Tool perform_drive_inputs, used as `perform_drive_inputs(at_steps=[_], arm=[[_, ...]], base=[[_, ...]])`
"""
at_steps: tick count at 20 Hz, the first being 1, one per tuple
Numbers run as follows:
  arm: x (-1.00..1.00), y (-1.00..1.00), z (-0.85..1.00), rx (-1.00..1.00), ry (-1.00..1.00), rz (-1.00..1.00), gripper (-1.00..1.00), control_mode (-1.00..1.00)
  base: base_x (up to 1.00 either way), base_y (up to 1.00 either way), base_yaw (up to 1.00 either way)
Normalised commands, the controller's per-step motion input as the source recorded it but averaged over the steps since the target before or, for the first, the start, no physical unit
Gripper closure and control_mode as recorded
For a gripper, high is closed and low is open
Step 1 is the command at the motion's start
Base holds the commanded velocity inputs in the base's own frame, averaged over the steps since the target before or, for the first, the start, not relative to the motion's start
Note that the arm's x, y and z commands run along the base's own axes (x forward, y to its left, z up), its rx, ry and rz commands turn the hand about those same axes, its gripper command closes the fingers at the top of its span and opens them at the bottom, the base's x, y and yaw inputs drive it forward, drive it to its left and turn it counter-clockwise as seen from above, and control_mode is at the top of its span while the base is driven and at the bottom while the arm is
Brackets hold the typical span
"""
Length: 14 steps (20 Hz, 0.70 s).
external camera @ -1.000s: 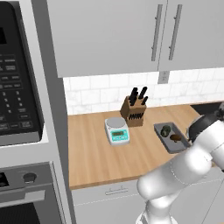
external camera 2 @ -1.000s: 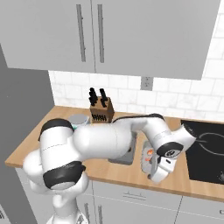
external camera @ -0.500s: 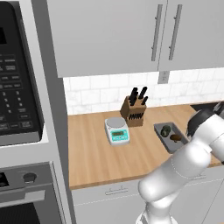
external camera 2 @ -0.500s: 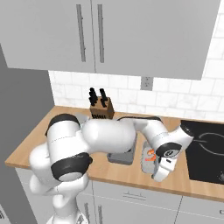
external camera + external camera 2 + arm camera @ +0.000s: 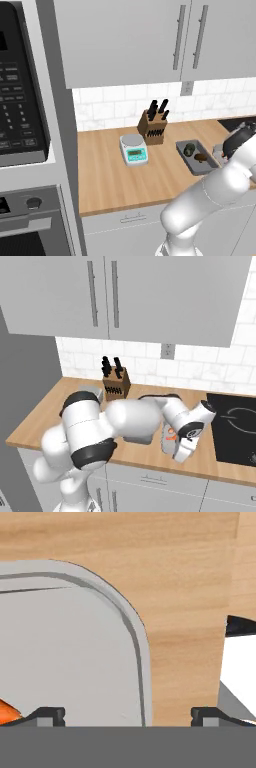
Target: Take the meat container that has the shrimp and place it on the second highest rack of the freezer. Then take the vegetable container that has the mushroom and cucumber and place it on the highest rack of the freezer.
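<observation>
Two trays: I count two on the wooden tabletop (image 5: 115, 170), and I am working the one nearer the cooktop.
Claw state: the claw (image 5: 127, 714) has its two dark tips standing wide apart, with nothing between them but tray rim and wood.
Key relation: in the hand view the shallow pale grey rectangular meat container (image 5: 60, 647) lies below the claw, its rounded corner rim running between the tips; one tip is over the tray floor, the other over bare wood. I judge the claw is set to straddle this wall.
Shrimp: the small curled orange shrimp (image 5: 7, 712) peeks in just beside the tip over the tray floor.
Position in room: from the right base view, the meat container (image 5: 169, 438) sits at the near right of the tabletop, just left of the black cooktop (image 5: 235, 426), mostly hidden by the wrist.
Other tray: the grey tray with the dark green cucumber (image 5: 189, 149) and brown mushroom (image 5: 201, 157) sits just left of the meat container.
Surroundings: a wooden knife block (image 5: 154, 127) and a small white kitchen scale (image 5: 133, 149) stand well clear to the left.
Obstruction: I see nothing in the way.
</observation>
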Motion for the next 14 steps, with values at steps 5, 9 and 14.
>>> perform_drive_inputs(at_steps=[5,9,14], arm=[[0.12,0.26,-0.65,-0.08,0.08,0.00,1.00,-1.00],[0.11,0.66,-0.50,-0.09,0.06,0.00,1.00,-1.00],[-0.24,0.58,-0.01,0.00,0.01,0.06,1.00,-1.00]], base=[[0.00,0.00,0.00],[0.00,0.00,0.00],[0.00,0.00,0.00]])
